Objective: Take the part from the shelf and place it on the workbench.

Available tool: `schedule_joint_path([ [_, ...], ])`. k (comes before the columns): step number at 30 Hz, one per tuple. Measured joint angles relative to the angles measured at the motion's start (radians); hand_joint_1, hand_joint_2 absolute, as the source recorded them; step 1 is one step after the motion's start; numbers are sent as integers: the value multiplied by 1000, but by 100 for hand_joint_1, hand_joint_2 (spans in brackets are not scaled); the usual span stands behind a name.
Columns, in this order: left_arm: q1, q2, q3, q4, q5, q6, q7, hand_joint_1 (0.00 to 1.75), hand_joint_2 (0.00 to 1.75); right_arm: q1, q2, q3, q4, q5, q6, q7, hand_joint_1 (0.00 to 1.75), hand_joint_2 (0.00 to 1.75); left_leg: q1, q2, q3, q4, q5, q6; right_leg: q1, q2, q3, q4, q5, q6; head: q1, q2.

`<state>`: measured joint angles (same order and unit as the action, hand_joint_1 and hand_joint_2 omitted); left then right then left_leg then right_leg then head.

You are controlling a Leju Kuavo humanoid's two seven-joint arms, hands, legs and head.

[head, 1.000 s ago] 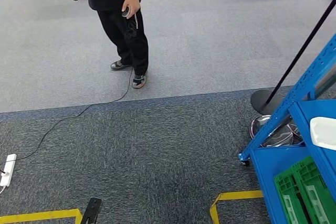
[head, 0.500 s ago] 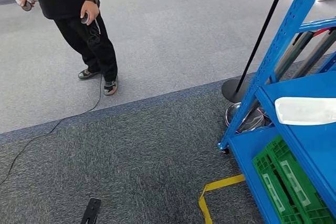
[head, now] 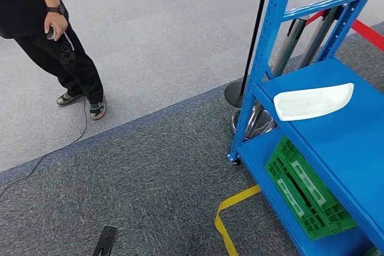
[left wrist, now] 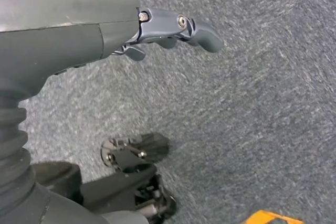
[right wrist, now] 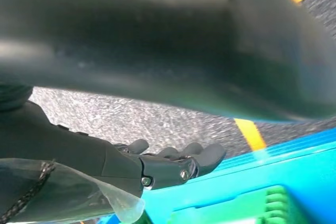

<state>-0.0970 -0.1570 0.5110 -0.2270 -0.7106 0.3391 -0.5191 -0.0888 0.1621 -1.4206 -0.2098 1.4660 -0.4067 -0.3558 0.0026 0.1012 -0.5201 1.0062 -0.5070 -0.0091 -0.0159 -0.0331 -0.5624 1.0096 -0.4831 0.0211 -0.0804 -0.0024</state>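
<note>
The white part (head: 313, 101) lies flat on the middle deck of the blue shelf (head: 357, 148), above a green crate (head: 308, 189) on the bottom deck. The left hand (left wrist: 174, 30) hangs over grey carpet, fingers loosely extended, holding nothing. The right hand (right wrist: 174, 163), blurred, seems likewise empty beside the shelf's edge. This looks like the approach to the shelf; a pick calls for squaring up and raising a hand to the part.

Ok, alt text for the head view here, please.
A white part lies on the middle level of a blue shelf at right, with a green crate on the level below. A person stands on grey carpet at upper left, and yellow tape marks the floor.
</note>
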Motion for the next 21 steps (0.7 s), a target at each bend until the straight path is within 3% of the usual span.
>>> schedule_joint_path([
  [1,-1,0,0,0,0,0,0,0,175,0,0,0,0,0,0,0,0,0,3,-20,-8,24,-20,-5,-1,10,-1,-1,2,-7,-1,0],
  [3,0,0,0,0,0,0,0,0,175,-3,0,0,0,0,0,0,0,0,7,-72,-53,136,-86,-10,-3,32,-2,-2,7,-17,-2,0],
  [5,4,0,1,0,0,0,0,0,175,-5,0,0,0,0,0,0,0,0,7,-90,-111,264,-136,-9,0,60,-5,-2,9,-22,-2,0],
  [6,6,0,1,0,0,0,-1,0,175,-3,0,0,0,0,0,0,0,0,6,-92,-124,288,-134,-6,2,74,-5,-2,9,-23,-2,0],
  [7,6,0,1,0,0,0,-1,0,175,-2,0,0,0,0,0,0,0,0,6,-95,-119,272,-111,-1,4,88,-4,-1,10,-23,-2,0],
  [8,5,0,1,0,0,-1,-2,0,175,-1,0,0,0,0,0,0,0,0,4,-102,-98,221,-74,6,5,103,-3,-1,11,-23,-2,0],
  [10,5,2,2,0,0,-1,-3,0,175,-2,1,0,0,0,0,0,0,0,2,-151,-42,83,-5,24,6,130,-5,0,13,-19,-1,0],
  [12,4,5,3,0,0,-1,-3,0,175,-3,3,0,0,0,0,0,0,0,1,-188,-13,9,14,31,2,153,-13,2,17,-10,-1,0],
  [14,1,5,4,0,0,-1,-2,0,175,0,3,0,0,0,0,-1,0,0,1,-175,-9,-5,15,31,-1,175,-24,-2,24,4,-2,0],
  [15,-1,4,4,0,0,0,-2,0,175,2,2,0,0,0,0,-1,0,0,3,-163,-7,-14,19,33,-1,167,-31,1,22,10,-1,0],
  [17,-3,2,6,0,0,0,-2,0,175,1,1,0,0,0,1,-1,0,0,7,-133,-2,-32,29,38,3,114,-63,55,-13,17,6,0],
  [18,-2,2,7,0,0,0,-2,0,175,-2,0,1,0,0,1,-1,0,0,5,-116,-1,-35,30,41,4,78,-90,111,-45,19,8,0],
  [19,0,1,8,0,0,0,-2,0,175,-4,0,1,0,0,1,-1,0,0,3,-99,-2,-35,30,43,3,57,-120,177,-78,23,11,0],
  [20,1,1,9,0,0,0,-2,0,175,-5,0,1,0,0,2,-2,0,0,2,-82,-2,-34,29,43,2,46,-144,233,-101,27,12,0],
  [21,2,1,9,0,0,1,-2,0,175,-4,0,1,0,0,2,-2,0,0,1,-66,-3,-34,28,43,0,40,-153,260,-106,31,11,0],
])
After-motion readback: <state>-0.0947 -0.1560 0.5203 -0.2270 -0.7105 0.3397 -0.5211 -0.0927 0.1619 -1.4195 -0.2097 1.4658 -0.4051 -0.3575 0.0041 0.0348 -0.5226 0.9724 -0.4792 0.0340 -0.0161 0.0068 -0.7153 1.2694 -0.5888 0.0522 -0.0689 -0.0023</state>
